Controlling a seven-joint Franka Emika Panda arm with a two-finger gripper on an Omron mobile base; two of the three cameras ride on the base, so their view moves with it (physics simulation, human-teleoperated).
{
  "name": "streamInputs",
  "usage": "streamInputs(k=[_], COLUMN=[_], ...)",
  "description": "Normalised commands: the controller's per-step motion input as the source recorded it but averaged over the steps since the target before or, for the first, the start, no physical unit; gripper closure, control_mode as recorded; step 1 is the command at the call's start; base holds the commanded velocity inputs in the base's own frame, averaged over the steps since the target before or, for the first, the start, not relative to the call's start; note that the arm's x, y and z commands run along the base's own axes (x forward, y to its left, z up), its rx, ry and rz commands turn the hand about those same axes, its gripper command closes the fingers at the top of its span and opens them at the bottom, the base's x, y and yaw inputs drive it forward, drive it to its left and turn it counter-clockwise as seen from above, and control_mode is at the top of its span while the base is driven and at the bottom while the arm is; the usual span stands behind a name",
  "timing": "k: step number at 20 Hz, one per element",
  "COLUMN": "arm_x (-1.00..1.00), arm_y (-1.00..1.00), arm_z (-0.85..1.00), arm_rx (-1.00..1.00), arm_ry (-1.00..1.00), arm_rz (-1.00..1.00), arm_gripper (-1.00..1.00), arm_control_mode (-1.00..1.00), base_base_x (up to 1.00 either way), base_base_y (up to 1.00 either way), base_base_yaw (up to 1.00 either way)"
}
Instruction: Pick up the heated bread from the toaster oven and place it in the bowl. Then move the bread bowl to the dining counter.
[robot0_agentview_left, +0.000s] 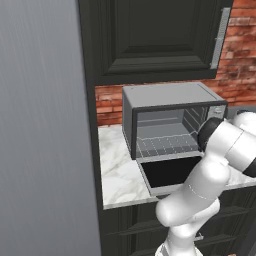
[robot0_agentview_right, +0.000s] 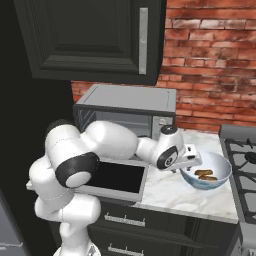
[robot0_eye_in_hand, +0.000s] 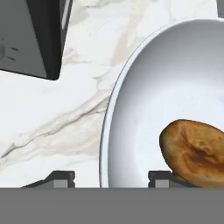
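Observation:
The bread (robot0_eye_in_hand: 197, 151), a golden-brown bun, lies inside the bowl (robot0_eye_in_hand: 166, 78), off to one side of its white floor. In the right base view the bowl (robot0_agentview_right: 223, 169), light blue outside, stands on the marble counter right of the toaster oven (robot0_agentview_right: 125, 100), with the bread (robot0_agentview_right: 205, 174) in it. My gripper (robot0_eye_in_hand: 110, 178) straddles the bowl's near rim, one fingertip outside and one inside by the bread. The jaws stand apart, and gaps show on both sides of the rim. From the right base camera the gripper (robot0_agentview_right: 192, 162) sits at the bowl's left edge. The dining counter is out of view.
The toaster oven (robot0_agentview_left: 170, 97) has its glass door (robot0_agentview_left: 170, 172) dropped open over the counter's front edge, and its wire rack is bare. A stove (robot0_agentview_right: 245, 155) adjoins the counter at right. A dark wall cabinet (robot0_agentview_right: 90, 40) hangs above. A tall grey panel (robot0_agentview_left: 45, 125) stands left.

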Motion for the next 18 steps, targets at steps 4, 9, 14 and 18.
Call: streamInputs(k=[4, 9, 14, 18], arm_x=[0.04, -0.15, -0.56, -0.75], arm_y=[0.00, 0.01, 0.50, 0.98], arm_z=[-0.05, 0.07, 0.51, 0.78], arm_rx=[-0.01, -0.02, -0.18, -0.24], arm_ry=[0.00, -0.07, -0.18, -0.09], arm_rz=[0.04, 0.05, 0.06, 0.03], arm_gripper=[1.00, 1.00, 1.00, 1.00], arm_control_mode=[-1.00, -1.00, -1.00, -1.00], base_base_x=[0.00, 0.00, 0.00, 0.00], base_base_y=[0.00, 0.00, 0.00, 0.00], base_base_yaw=[0.00, 0.00, 0.00, 0.00])
